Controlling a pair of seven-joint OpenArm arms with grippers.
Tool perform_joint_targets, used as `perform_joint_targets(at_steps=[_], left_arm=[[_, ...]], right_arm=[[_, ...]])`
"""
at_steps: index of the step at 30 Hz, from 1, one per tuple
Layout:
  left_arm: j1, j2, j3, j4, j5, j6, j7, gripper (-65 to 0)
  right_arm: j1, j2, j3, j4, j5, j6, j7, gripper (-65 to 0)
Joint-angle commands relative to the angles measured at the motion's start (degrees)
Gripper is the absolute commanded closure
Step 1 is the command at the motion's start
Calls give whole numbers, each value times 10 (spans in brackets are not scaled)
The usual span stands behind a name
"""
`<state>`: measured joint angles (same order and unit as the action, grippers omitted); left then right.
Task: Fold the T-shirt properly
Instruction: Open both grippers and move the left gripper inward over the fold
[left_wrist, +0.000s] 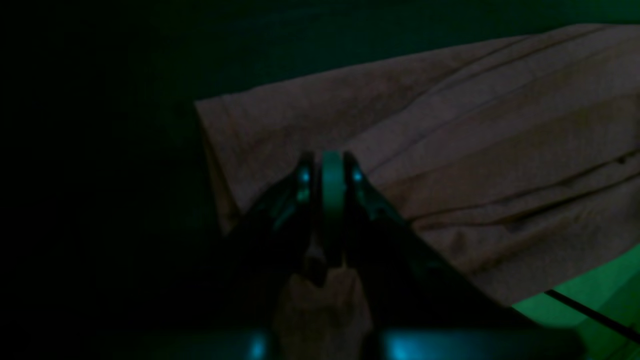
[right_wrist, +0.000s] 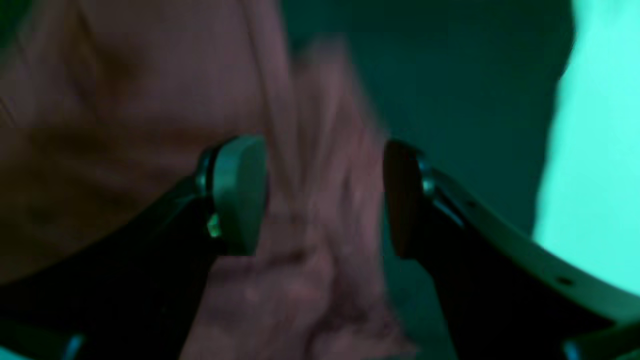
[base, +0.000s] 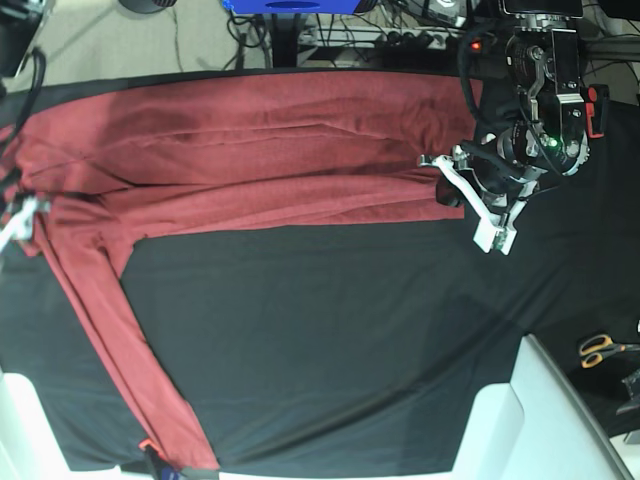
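The maroon T-shirt (base: 260, 160) lies folded lengthwise across the back of the black table cloth (base: 330, 330). One long sleeve (base: 110, 320) trails toward the front left. At the shirt's right end my left gripper (base: 465, 195) is shut; in the left wrist view its fingers (left_wrist: 331, 170) press together over the shirt (left_wrist: 500, 150), with cloth bunched between them. At the far left edge my right gripper (base: 15, 220) is moving above the shirt's left end. The right wrist view shows this gripper (right_wrist: 325, 195) with its pads well apart and blurred maroon fabric (right_wrist: 100, 100) loose between them.
Scissors (base: 600, 348) lie at the table's right edge. White bins stand at the front right (base: 520, 420) and front left (base: 25, 430). Cables and a blue object (base: 290, 5) sit behind the table's far edge.
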<state>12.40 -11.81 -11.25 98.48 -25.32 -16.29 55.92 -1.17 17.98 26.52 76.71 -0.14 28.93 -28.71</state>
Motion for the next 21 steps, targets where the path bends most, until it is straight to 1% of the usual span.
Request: perform_joint_targets(at_steps=[1,3,5,7,8,10,14,17,21], left_arm=[[-4,-5,-2,9,-6,-1,-10,0],[-4,-5,-3,9,-6,-1,-10,0],[-5,-5,-3,9,-6,-1,-10,0],[-5,-5,-3,9,-6,-1,-10,0],[-5,-5,-3,9,-6,-1,-10,0],[-5,-5,-3,9,-6,-1,-10,0],[-5,-5,-3,9,-3,-1,-10,0],[-5,-5,-3,9,-2,-1,-10,0],[-4,-8,-1,9,-2,-1,-10,0]], right_arm=[[29,12,-9,1,0,-1,4,-356],[80,19,-44,-49,-1,-1,4,-356],[138,36,-96,-132,-1,-1,8,-356],[194,42,-140,-215,-1,-1,9,-356],[223,42,-158,-258,-1,-1,19,-356],[266,46,-183,-335,-1,-5,62,-356],[333,46,-201,-475,-2,-7,133,-356],[339,51,-199,-502,-2,-7,150,-356],[309,55,-198,-470,2,-7,152,-356]])
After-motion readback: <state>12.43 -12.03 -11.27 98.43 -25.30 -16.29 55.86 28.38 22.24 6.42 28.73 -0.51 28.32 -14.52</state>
